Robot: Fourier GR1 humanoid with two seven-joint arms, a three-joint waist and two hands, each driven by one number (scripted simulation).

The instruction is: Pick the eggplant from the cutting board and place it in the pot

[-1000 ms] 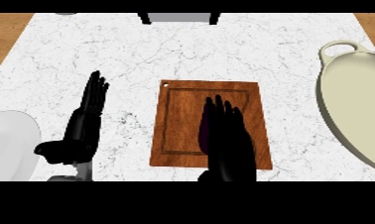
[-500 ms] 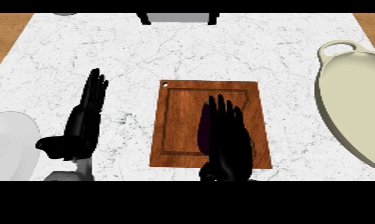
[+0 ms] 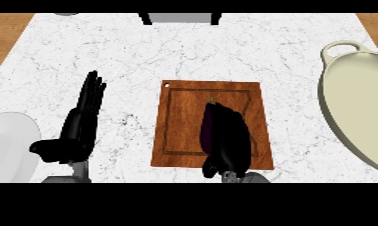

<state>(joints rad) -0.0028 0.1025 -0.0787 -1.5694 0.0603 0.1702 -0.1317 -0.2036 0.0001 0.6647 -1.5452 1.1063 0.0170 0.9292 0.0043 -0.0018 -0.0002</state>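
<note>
A dark purple eggplant (image 3: 209, 126) lies lengthwise on the brown cutting board (image 3: 177, 120), stem pointing away from me. My right hand (image 3: 235, 140) lies over it. The fingers curl down along its right side and the thumb sits at its near left end. Most of the eggplant is hidden under the hand. The cream pot (image 3: 347, 105), with a loop handle at its far end, stands at the right edge, apart from the board. My left hand (image 3: 77, 127) rests open to the left of the board, fingers straight and pointing away.
A white plate (image 3: 15, 145) shows at the lower left edge, close to my left hand. A grey and black object (image 3: 177, 18) sits at the counter's far edge. Bare white marble (image 3: 295, 65) lies between the board and the pot.
My right hand's fingers have drawn back and curled over the eggplant, whose stem end and left side now show. The left hand has moved slightly to the left.
</note>
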